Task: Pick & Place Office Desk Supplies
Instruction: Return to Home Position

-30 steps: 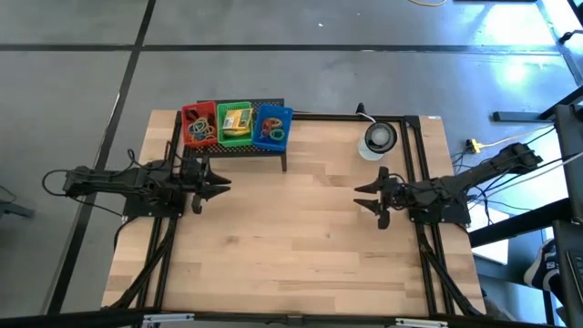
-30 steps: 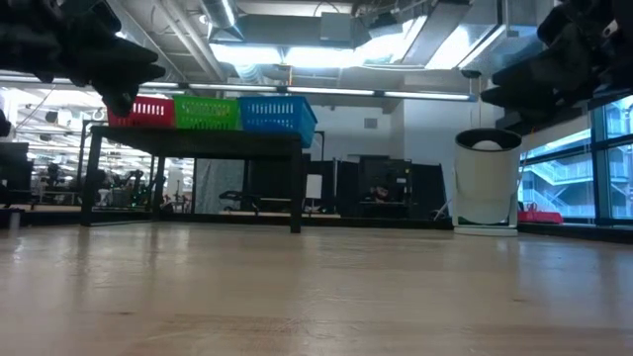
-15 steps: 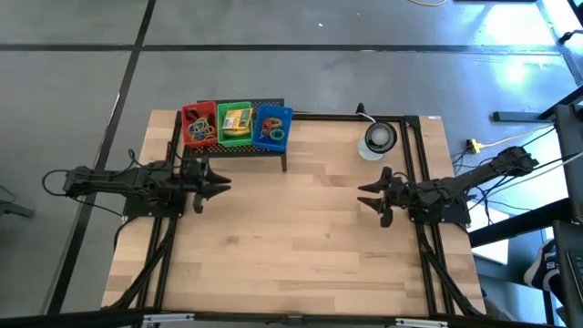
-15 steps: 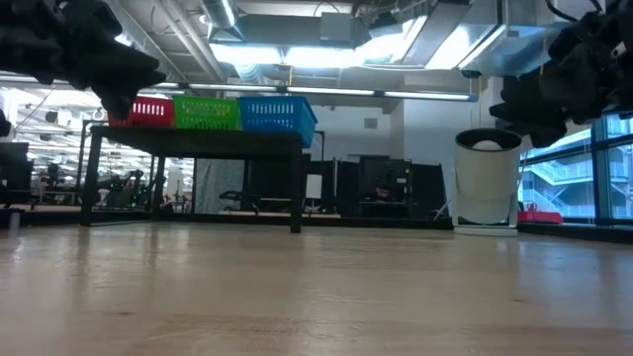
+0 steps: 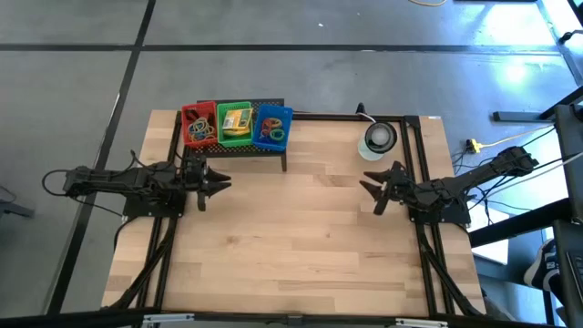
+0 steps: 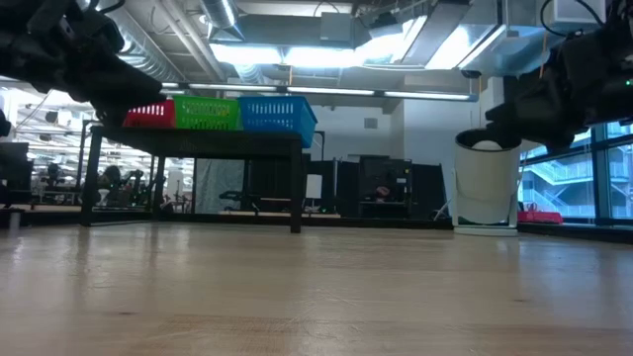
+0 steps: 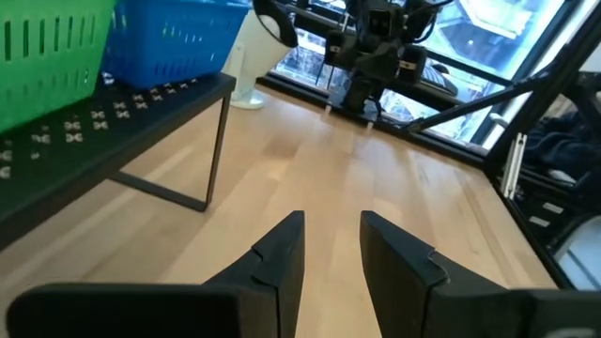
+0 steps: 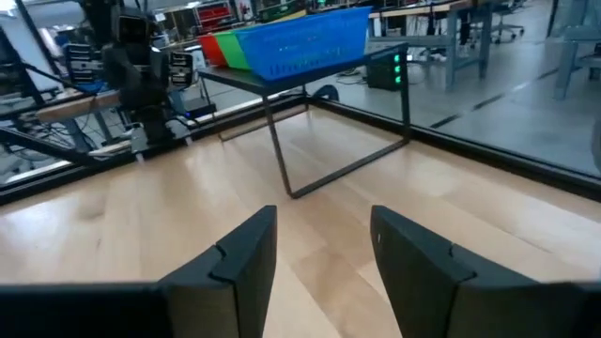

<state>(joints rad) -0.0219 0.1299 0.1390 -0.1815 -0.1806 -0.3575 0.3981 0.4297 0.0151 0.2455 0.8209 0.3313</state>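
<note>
1. High view: the supplies (image 5: 236, 122) lie in the red basket (image 5: 200, 107), green basket (image 5: 235, 104) and blue basket (image 5: 273, 109). These stand in a row on the shelf (image 5: 239, 150) at the far edge of the table (image 5: 291, 241), toward its far left corner, and the row runs along that edge. I see no loose item on the wood. The left gripper (image 5: 219, 182) hovers just in front of the shelf, pointing at the table's middle and not at the baskets. The right gripper (image 5: 372, 191) hovers near the right edge, well apart from the shelf. The left arm is the nearer to the supplies.
2. Low view: the three baskets sit side by side on top of the shelf. Both grippers hang above the table, touching nothing.
3. Left wrist view: the fingers (image 7: 282, 258) stand a narrow gap apart and hold nothing. They aim past the shelf's leg, across the table toward the right arm.
4. Right wrist view: the fingers (image 8: 246, 253) stand wider apart, also empty, with the shelf off ahead. The placing looks finished. In pulling back, the left arm should steer clear of the shelf beside it.
</note>
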